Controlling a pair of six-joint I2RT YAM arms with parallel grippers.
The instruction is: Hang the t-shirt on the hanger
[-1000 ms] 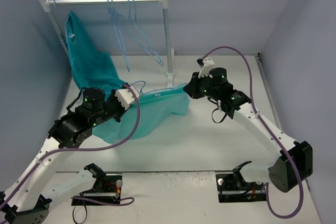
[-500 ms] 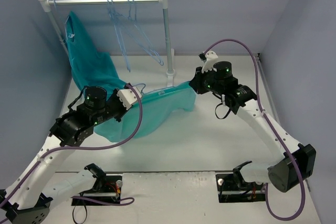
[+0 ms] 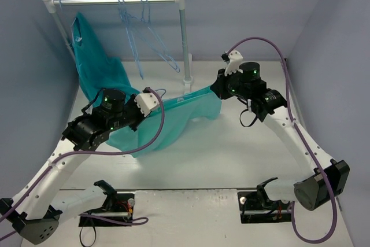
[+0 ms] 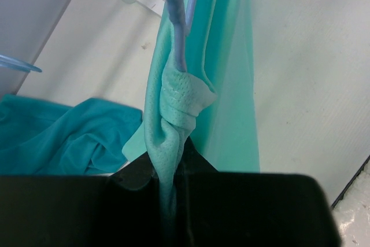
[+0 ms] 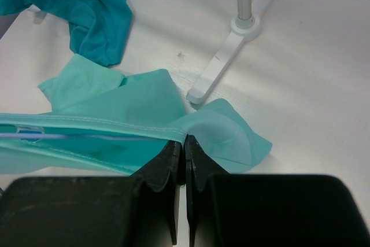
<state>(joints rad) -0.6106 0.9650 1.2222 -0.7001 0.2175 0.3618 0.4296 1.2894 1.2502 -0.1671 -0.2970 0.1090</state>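
At the middle left of the top view, a bunched end of the t-shirt point(image 3: 185, 114) is pinched by the left claw point(image 4: 169, 166). The t-shirt is stretched across the middle of the frame, its long way running left to right. The hanger point(image 4: 176, 33) is seen lying along it, pointing away from the left claw. At the middle right, the other end is pinched by the right claw point(image 3: 218, 88). Neither claw seems nearer.
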